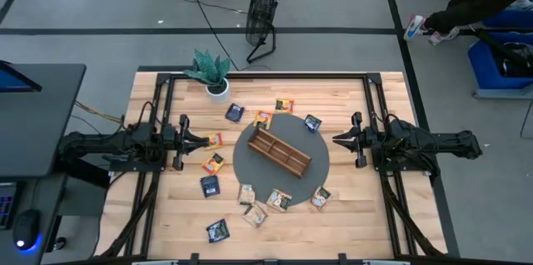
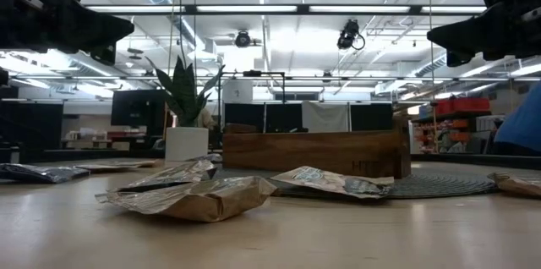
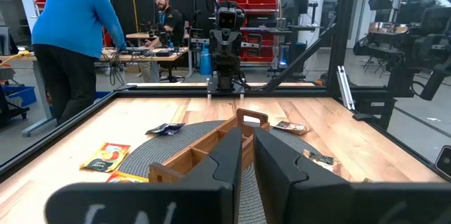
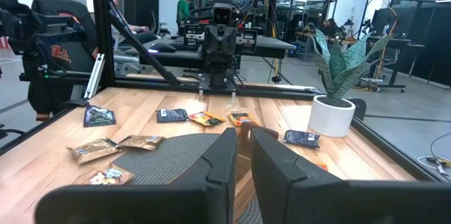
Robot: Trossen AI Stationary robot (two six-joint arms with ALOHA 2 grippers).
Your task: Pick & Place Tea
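Wooden tray (image 1: 280,152) sits empty mid-table, tea sachets (image 1: 210,185) all scattered around it. Left gripper (image 1: 202,140) and right gripper (image 1: 337,139) hover near-closed, holding nothing. Nothing's placed yet.

Both arms stretch level above the table, each from its own side, wrists straight, pointing at one another. The left gripper (image 1: 208,139) hangs in the air with nothing between its fingers (image 3: 229,160), which stand nearly together with only a narrow slit showing. Well apart, straight ahead of it, the right gripper (image 1: 335,139) faces back, fingers (image 4: 224,155) likewise close-set and empty.
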